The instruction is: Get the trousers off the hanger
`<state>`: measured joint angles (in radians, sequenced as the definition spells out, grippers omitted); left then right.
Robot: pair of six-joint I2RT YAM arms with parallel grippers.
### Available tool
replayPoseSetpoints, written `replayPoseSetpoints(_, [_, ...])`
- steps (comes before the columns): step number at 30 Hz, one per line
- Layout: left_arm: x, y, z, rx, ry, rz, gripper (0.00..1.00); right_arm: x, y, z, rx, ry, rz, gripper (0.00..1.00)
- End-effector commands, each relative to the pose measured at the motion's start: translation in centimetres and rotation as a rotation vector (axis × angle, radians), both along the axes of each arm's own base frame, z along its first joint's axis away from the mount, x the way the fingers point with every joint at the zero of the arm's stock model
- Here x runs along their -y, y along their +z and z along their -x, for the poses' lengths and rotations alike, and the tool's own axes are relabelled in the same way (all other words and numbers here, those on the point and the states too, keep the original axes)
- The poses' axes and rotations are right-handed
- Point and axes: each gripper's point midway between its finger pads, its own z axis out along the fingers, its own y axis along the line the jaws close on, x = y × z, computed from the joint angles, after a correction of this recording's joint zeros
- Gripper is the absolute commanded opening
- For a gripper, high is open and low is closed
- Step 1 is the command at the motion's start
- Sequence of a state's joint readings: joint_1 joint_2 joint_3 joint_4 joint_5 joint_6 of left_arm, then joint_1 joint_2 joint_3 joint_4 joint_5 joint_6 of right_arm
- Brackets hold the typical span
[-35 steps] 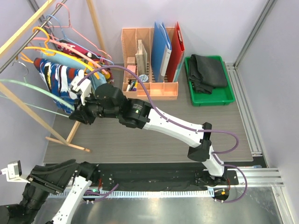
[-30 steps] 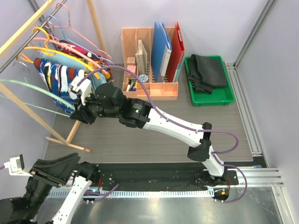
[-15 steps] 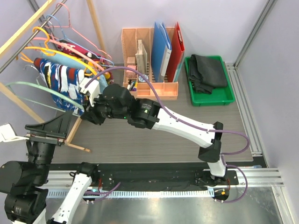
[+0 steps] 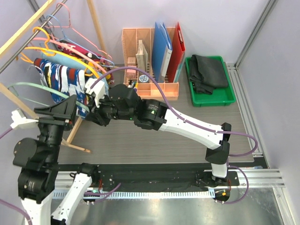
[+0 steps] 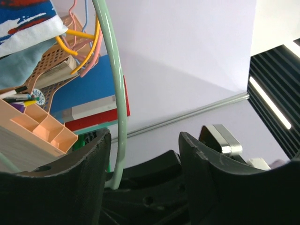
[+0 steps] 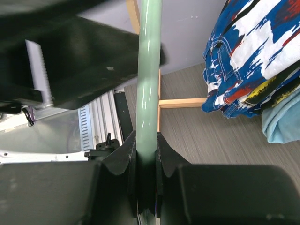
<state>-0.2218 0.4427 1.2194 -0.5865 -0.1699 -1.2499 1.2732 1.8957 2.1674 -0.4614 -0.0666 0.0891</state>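
Note:
My right gripper (image 4: 95, 116) is shut on the end of the upper arm of a pale green hanger (image 4: 44, 88); the wrist view shows it pinched between the gripper's (image 6: 146, 140) jaws. My left gripper (image 4: 65, 108) is raised beside it and open; the green hanger (image 5: 117, 112) runs between its (image 5: 144, 140) jaws, close to the left finger (image 5: 89, 173). Navy-white-red print trousers (image 4: 61, 77) hang on the rack, also in the right wrist view (image 6: 243, 65), with light blue cloth (image 6: 281, 126) beside them. Black trousers (image 4: 208, 70) lie in the green tray (image 4: 226, 99).
The wooden rack's leg and foot (image 4: 70, 140) stand at the left by both grippers. Several orange, pink and blue hangers (image 4: 70, 44) hang on the rail. A peach organizer (image 4: 150, 90) with blue and red folders stands at the back.
My left arm has risen from the bottom left corner up to the green hanger. My right gripper has shifted a little to the right, still holding the hanger.

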Motion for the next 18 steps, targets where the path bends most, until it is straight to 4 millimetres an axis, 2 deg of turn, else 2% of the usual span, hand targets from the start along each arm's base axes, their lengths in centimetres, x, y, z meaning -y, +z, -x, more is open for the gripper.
replayPoseSetpoints(1, [0.8,1.3,-1.9,0.039,-0.023,0.044,0.56,1.8,5.6,0.4,0.050,0.001,-0.131,0.00])
replayPoseSetpoints(4, [0.9,0.5,-2.7,0.015,-0.022,0.052,0.43,2.0,5.5,0.4,0.050,-0.005,-0.124,0.01])
replayPoseSetpoints(5, [0.9,0.6,-2.7,0.025,-0.022,0.059,0.33,2.0,5.5,0.3,0.053,-0.009,-0.121,0.01])
replayPoseSetpoints(7, [0.9,0.3,-3.0,0.022,-0.022,0.076,0.24,2.1,5.3,0.2,0.053,-0.017,-0.113,0.01])
replayPoseSetpoints(8, [0.9,0.5,-3.1,0.032,-0.023,0.081,0.13,2.2,5.4,0.2,0.055,-0.017,-0.114,0.01])
replayPoseSetpoints(11, [1.1,0.7,-3.7,0.033,-0.025,0.095,0.00,2.3,5.2,0.4,0.070,-0.021,-0.107,0.01])
replayPoseSetpoints(14, [1.1,1.4,-4.2,0.032,-0.018,0.092,0.00,2.4,5.6,-0.3,0.097,-0.047,-0.111,0.01])
replayPoseSetpoints(18, [-0.2,2.9,-4.2,0.065,0.053,0.078,0.01,2.3,7.5,-0.5,0.143,-0.048,-0.166,0.01])
